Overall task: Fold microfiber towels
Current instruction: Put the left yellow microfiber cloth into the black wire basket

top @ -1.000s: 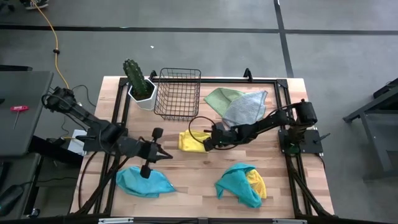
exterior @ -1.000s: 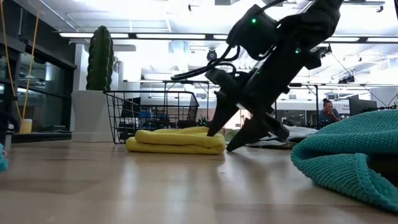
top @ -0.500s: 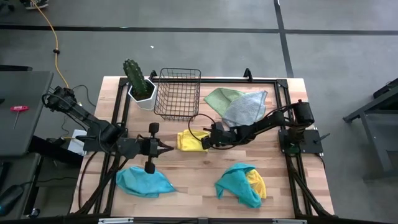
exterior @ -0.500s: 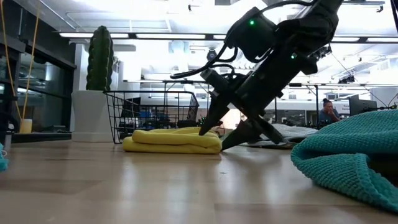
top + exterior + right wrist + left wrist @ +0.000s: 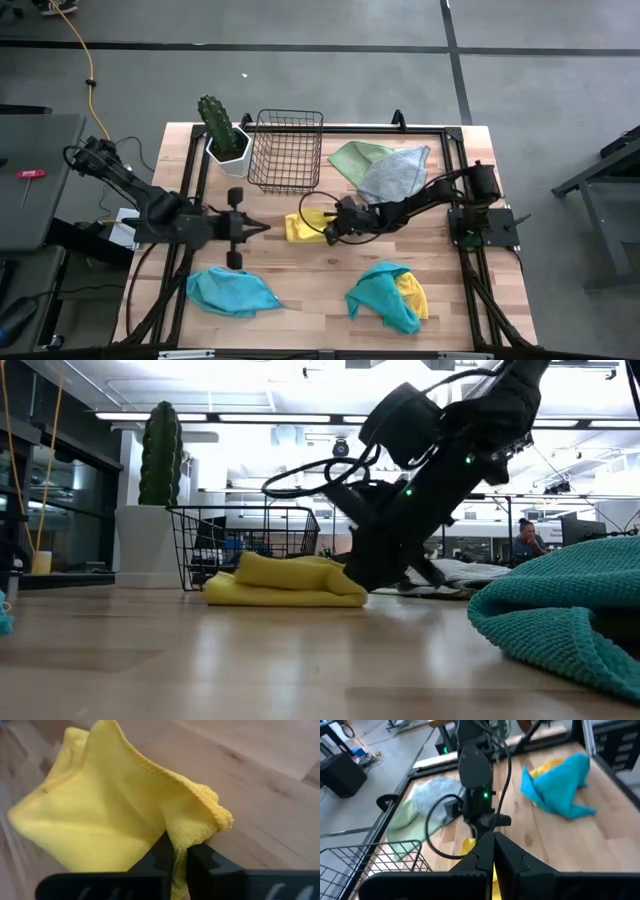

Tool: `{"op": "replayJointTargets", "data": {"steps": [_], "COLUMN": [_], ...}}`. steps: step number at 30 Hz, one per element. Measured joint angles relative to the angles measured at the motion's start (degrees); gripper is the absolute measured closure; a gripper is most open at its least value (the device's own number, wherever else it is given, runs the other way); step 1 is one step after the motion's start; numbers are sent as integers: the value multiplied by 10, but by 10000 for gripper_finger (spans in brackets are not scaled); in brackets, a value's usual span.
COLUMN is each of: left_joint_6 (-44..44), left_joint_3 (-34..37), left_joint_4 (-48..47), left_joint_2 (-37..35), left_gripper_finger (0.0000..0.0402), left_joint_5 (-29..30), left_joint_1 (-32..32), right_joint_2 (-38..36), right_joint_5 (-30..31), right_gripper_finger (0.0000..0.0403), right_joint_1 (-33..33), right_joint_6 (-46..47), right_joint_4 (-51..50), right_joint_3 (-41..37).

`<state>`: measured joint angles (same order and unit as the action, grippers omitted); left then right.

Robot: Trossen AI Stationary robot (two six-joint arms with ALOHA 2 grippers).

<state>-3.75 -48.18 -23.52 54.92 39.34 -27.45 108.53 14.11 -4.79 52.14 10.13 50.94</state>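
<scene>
A folded yellow microfiber towel lies mid-table in front of the basket, and my right gripper is shut on its right end. My left gripper hovers shut just left of the towel, pointing at it and touching nothing. A teal towel lies crumpled near the front left. A teal and a yellow towel lie in a heap at the front right. A light green towel and a grey one overlap at the back right. My right gripper pinches the yellow towel's right end between its two fingers, where the hemmed edge bunches into a thick fold. The fingers slant down from the table's right. The towel's body rests on the table, with the pinched end humped up a little.
A black wire basket stands at the far edge, just behind the yellow towel. A potted cactus is to its left. Bare wood lies between the yellow towel and the two front heaps. A person sits far off in the room.
My right gripper has shut on the yellow towel's right end and nudged it a little toward the table's left, so its top layer now humps up. My left gripper has moved toward the far edge and turned to point at the towel.
</scene>
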Motion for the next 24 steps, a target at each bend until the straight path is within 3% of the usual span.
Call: {"op": "replayJointTargets", "data": {"steps": [5,10,16,24], "left_joint_6": [-17,-23,-22,-21], "left_joint_3": [0,0,0,0], "left_joint_4": [-26,-33,-33,-33], "left_joint_2": [-43,-55,-55,-54], "left_gripper_finger": [402,402,402,401], "left_joint_5": [67,142,191,214], "left_joint_1": [-48,-100,-131,-148], "right_joint_2": [-77,-106,-71,-3], "right_joint_5": [-25,-54,-59,-61], "right_gripper_finger": [397,400,402,402], "right_joint_1": [0,-1,19,93], "right_joint_6": [-115,-317,-568,-785], "right_joint_4": [-82,-304,-494,-600], "right_joint_3": [44,191,421,667]}}
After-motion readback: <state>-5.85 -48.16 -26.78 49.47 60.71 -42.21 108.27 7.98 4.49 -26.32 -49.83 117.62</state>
